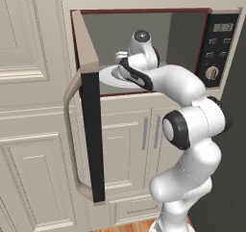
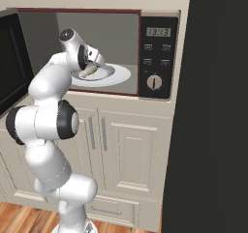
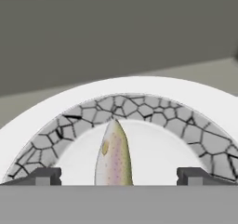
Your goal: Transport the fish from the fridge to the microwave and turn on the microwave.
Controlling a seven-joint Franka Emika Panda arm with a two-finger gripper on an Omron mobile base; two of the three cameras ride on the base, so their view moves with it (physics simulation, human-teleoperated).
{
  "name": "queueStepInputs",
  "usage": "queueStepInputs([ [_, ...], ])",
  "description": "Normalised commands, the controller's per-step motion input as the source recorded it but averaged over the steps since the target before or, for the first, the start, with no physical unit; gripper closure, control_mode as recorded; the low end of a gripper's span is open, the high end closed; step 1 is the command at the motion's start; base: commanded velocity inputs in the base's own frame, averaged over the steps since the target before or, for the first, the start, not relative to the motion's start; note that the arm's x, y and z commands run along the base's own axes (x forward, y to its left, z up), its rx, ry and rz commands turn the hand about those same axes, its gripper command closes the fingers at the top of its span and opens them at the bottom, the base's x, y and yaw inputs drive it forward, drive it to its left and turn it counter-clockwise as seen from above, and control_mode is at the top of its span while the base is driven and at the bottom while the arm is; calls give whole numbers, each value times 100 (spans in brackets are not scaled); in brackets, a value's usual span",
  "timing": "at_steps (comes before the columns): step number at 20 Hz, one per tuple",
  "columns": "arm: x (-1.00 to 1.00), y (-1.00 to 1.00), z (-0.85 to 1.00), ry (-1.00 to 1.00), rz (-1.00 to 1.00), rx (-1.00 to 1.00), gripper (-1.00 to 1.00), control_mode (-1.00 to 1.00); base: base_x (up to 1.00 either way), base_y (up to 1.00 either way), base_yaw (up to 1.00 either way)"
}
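The microwave (image 2: pixel 97 53) sits in a wall of cream cabinet doors (image 1: pixel 29 130), above a wooden floor (image 2: pixel 19 217). Its dark glass door (image 1: pixel 91 135) is swung wide open. Inside, on the round white turntable of the oven, lies a white plate (image 3: pixel 42 116) with a cracked grey ring. The fish (image 3: pixel 114 155) lies on the plate, near its middle. The claw (image 3: pixel 119 176) is open, one finger on each side of the fish, not touching it.
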Motion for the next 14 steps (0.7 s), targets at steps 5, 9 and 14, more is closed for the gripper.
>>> queueStepInputs([
  [5, -45, 0, 14, -7, 0, 1, -100, -100, 0, 0, 0],
  [9, -51, -3, 31, 1, 0, 0, -100, -100, 0, 0, 0],
  [14, -65, -2, 28, -5, 4, 0, -100, -100, 0, 0, 0],
])
